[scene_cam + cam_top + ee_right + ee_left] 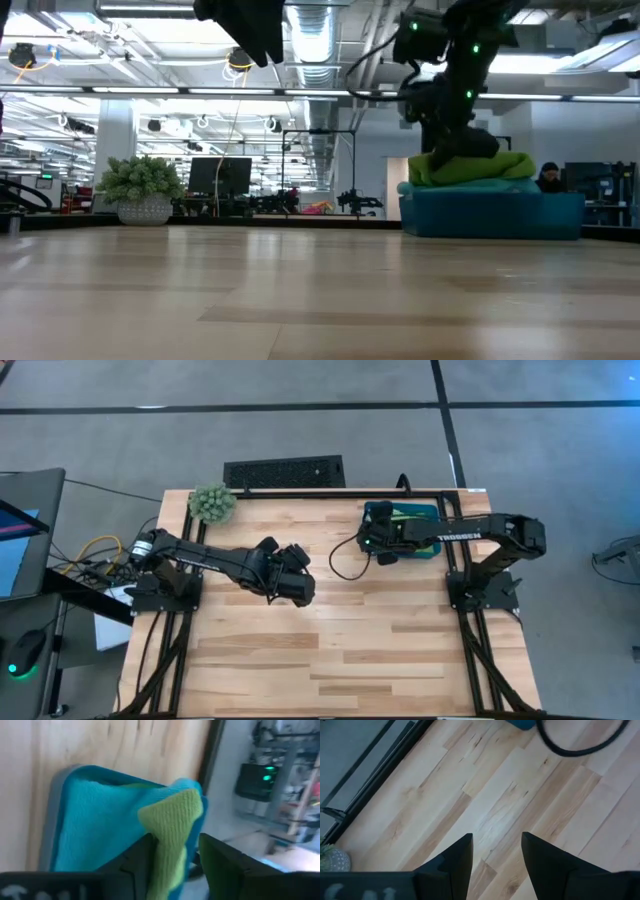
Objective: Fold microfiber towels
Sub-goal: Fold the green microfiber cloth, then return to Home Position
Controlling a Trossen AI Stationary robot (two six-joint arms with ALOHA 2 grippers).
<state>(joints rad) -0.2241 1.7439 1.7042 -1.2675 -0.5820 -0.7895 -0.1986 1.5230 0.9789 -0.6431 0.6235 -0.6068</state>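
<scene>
Over the blue bin (pixel 372 513) my right end effector (pixel 175 870) is part open above the lime green towel (pixel 172 820), soft and floppy; my left end effector (pixel 496 865) waits open.

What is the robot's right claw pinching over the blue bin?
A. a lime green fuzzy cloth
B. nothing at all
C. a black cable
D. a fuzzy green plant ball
B. In the right wrist view, the right gripper is part open, with the lime green microfiber towel seen between its two dark fingers, above the teal towel in the blue bin.
</scene>
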